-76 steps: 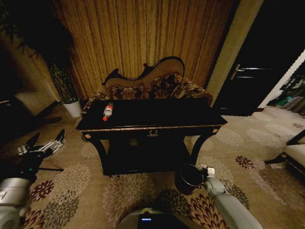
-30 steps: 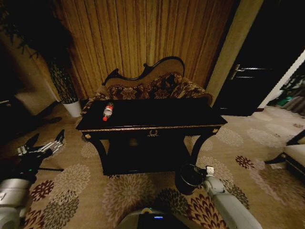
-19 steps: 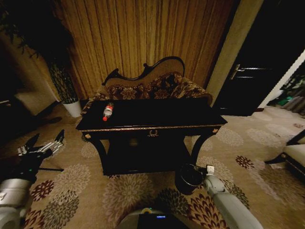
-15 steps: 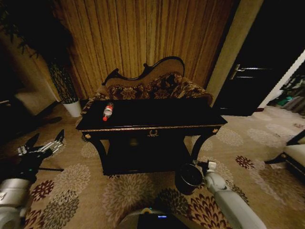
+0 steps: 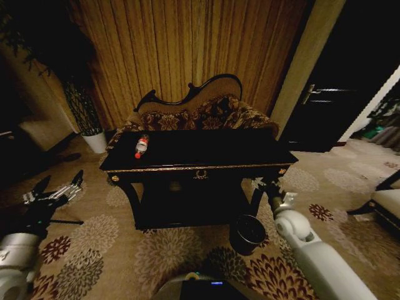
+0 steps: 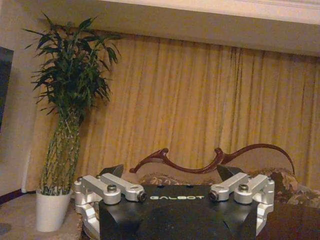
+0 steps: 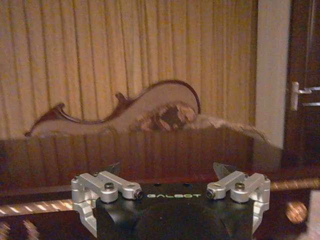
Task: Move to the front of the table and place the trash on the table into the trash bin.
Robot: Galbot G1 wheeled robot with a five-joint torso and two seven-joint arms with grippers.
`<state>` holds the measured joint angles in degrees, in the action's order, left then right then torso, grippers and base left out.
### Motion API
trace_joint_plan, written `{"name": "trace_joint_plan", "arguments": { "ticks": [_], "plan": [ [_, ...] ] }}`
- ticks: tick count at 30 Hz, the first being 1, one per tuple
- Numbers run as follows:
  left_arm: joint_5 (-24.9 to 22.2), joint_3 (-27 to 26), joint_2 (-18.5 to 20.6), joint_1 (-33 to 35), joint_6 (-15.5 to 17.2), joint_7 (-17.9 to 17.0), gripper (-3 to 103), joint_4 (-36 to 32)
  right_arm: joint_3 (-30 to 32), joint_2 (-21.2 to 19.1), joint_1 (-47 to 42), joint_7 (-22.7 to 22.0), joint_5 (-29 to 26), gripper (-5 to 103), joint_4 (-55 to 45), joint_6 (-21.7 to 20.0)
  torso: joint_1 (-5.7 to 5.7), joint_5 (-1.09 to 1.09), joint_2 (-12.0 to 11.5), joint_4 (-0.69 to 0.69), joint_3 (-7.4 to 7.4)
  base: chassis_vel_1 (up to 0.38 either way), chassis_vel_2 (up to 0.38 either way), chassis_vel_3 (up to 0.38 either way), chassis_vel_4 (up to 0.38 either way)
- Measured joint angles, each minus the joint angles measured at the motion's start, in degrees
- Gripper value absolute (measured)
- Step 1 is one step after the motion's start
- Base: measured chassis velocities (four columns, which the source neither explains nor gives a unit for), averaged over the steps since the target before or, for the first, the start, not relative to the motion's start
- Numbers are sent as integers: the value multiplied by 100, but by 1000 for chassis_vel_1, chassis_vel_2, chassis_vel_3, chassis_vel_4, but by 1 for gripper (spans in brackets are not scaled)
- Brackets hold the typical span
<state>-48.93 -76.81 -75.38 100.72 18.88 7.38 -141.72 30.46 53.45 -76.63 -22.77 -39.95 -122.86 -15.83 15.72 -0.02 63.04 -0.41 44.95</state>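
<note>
Bottle [image 5: 142,146] on table [image 5: 206,150] (left end) | sofa [image 5: 200,115] behind | bin [image 5: 247,233] front-right
</note>
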Motion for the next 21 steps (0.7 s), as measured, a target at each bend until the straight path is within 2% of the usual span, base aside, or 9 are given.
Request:
{"name": "trace_joint_plan", "arguments": {
  "ticks": [15,21],
  "plan": [
    [-1,-24,114,-69,41,-133,100,166,178,21,-371,-214,-72,100,-1005,-163,0,2,0,-1,0,0,0,0,0],
    [-74,34,380,-267,320,-372,100,230,261,35,-456,-231,-68,100,-1216,-160,0,1,0,0,0,0,0,0,0]
  ]
}}
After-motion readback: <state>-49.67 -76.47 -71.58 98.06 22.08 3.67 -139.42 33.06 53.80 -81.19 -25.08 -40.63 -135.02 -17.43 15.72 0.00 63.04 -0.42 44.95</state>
